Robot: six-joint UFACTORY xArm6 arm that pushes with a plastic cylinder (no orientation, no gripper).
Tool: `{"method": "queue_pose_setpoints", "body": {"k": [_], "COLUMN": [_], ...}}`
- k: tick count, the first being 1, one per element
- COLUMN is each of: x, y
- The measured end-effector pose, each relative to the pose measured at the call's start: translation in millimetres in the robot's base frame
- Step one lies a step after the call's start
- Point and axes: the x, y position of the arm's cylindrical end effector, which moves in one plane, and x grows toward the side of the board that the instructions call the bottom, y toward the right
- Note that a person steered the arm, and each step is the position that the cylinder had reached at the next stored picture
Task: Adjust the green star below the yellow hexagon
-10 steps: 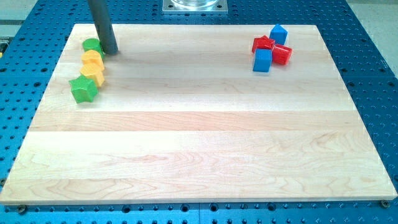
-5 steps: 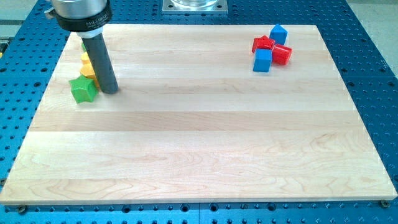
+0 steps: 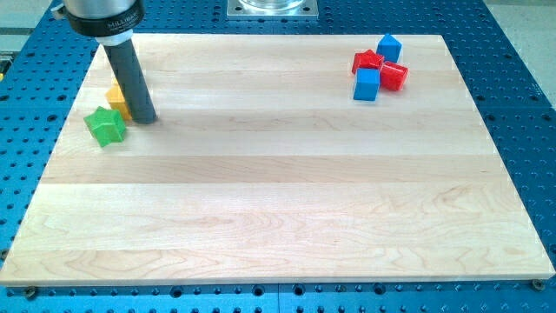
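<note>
The green star lies near the board's left edge. Just above and right of it, a yellow block shows partly behind the rod; its shape cannot be made out. My tip rests on the board just right of the green star and against the yellow block's right side. The rod rises up and to the left and hides whatever lies above the yellow block.
At the view's top right sits a cluster: a blue cube, a red star, a red block and a blue triangular block. The wooden board lies on a blue perforated table.
My tip moved down from beside the green block at the top to beside the green star, then slightly left. The green star slid left and a little down. The upper blocks are now hidden.
</note>
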Motion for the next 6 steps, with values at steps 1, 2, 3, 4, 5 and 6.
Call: {"method": "queue_pose_setpoints", "body": {"k": [1, 2, 3, 4, 5, 6], "x": [60.5, 77.6, 70.5, 42.4, 34.3, 55.1], "y": [27.9, -49.6, -124.3, -79.2, -50.8, -46.3]}}
